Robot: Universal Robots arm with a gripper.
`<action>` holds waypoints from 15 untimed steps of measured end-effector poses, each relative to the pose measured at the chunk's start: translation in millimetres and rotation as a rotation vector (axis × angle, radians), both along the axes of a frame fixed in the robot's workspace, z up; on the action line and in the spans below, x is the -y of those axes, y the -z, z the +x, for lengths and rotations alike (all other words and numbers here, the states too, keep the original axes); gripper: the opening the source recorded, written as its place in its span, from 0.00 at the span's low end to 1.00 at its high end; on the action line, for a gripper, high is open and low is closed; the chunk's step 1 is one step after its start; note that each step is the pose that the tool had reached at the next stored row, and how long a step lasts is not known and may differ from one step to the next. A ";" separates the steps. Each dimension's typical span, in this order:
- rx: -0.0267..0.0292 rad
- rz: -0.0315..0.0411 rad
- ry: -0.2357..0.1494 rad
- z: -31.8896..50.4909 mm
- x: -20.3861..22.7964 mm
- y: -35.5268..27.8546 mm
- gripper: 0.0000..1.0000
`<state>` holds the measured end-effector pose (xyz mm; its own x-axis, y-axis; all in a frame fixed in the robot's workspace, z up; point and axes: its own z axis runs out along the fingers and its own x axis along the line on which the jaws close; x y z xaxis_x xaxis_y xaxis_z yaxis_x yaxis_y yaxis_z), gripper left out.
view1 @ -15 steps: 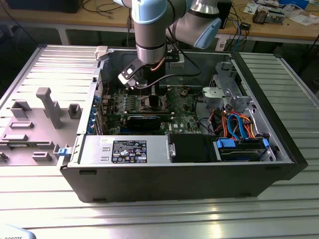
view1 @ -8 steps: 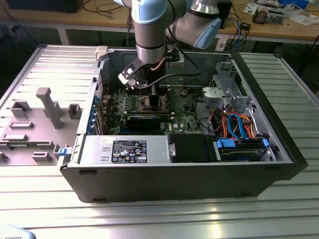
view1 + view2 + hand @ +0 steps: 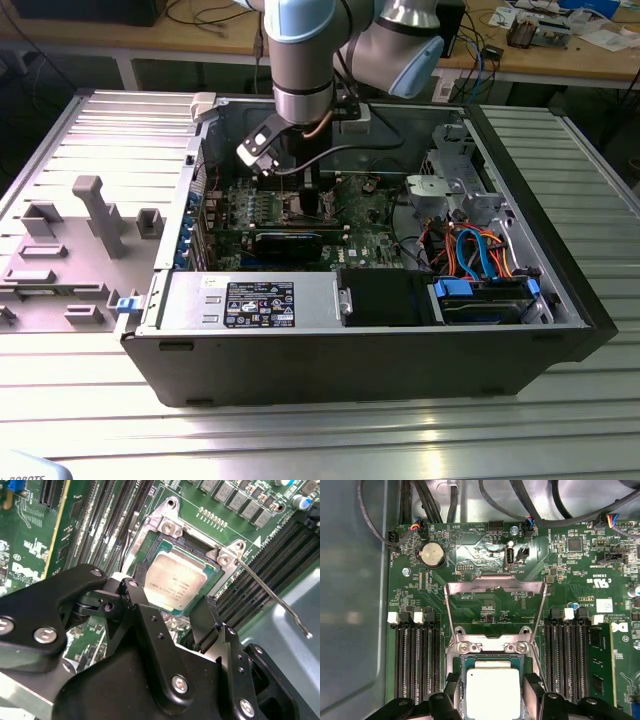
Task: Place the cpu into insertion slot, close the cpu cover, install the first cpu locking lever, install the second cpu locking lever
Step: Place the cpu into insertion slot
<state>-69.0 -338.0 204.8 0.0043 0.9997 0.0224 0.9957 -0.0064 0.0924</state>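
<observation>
The gripper (image 3: 492, 680) is down over the motherboard (image 3: 470, 545), its jaws spread to the width of the cpu (image 3: 492, 695) and apparently pressing on two opposite edges, though the contact is hard to confirm. The cpu lies flat in the insertion slot (image 3: 490, 647). The cpu cover (image 3: 495, 584) is swung open, and in the second wrist view a locking lever (image 3: 270, 592) sticks out unlatched.

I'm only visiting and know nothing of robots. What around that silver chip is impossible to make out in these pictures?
The cpu: cut off by the picture's edge in the first wrist view, and partly behind the gripper in the second wrist view.
Pins of the insertion slot: covered by the cpu in both wrist views.
Exterior view: the arm blocks the part of the circuit board beneath it.
</observation>
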 end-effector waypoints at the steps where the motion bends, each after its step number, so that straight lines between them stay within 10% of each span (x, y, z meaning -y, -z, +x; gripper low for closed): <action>1: -0.0001 0.0000 0.000 0.0 0.0 -3.0 0.62; 5: -0.0035 0.0001 0.000 0.6 0.0 -9.0 0.60; 9: -0.0047 0.0000 0.000 1.3 0.0 -9.1 0.23; 15: -0.0046 0.0000 0.000 1.5 0.0 -9.1 0.11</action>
<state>-67.5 -338.0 214.0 0.0045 0.9997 0.0223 0.9961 -0.0064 0.0878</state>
